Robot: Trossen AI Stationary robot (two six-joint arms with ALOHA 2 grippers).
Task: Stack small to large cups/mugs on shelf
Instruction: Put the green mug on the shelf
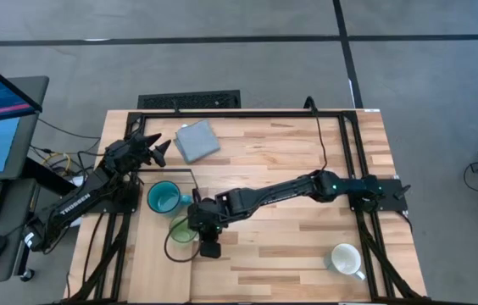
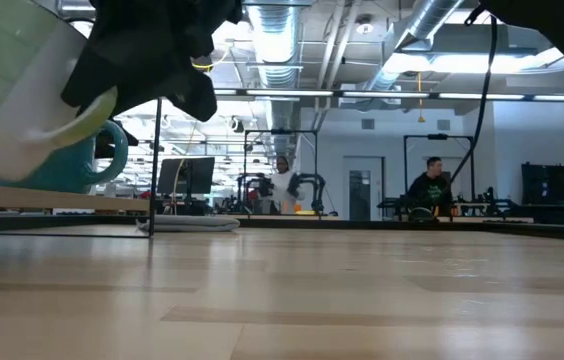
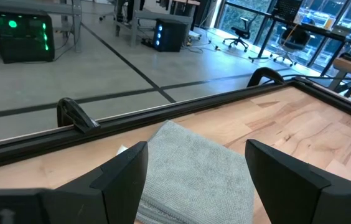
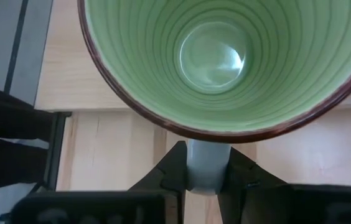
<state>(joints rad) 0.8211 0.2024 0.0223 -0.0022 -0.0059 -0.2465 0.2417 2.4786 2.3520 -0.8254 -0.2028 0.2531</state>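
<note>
The light green mug (image 1: 181,229) is at the right edge of the pale shelf (image 1: 156,263), with my right gripper (image 1: 197,227) shut on its handle. In the low view the green mug (image 2: 12,90) is tilted, in front of the teal-blue mug (image 2: 87,165). That teal-blue mug (image 1: 164,197) stands upright on the shelf, just beyond the green one. The white mug (image 1: 347,260) stands on the tabletop at the near right. My left gripper (image 1: 158,151) waits open at the far left, pointing at a grey pad (image 3: 194,168). My right gripper pinches the green mug's handle (image 4: 206,155) between its two fingers (image 4: 172,168). It comes slanting down from the table's right side. The mug is tilted with its mouth (image 4: 213,56) up toward the wrist. I cannot tell whether its base touches the shelf.
The grey-blue square pad (image 1: 197,140) lies at the far left of the table. A dark metal frame (image 1: 247,113) runs along the far edge and down both sides. Bare striped tabletop (image 1: 290,246) spreads between the shelf and the white mug.
</note>
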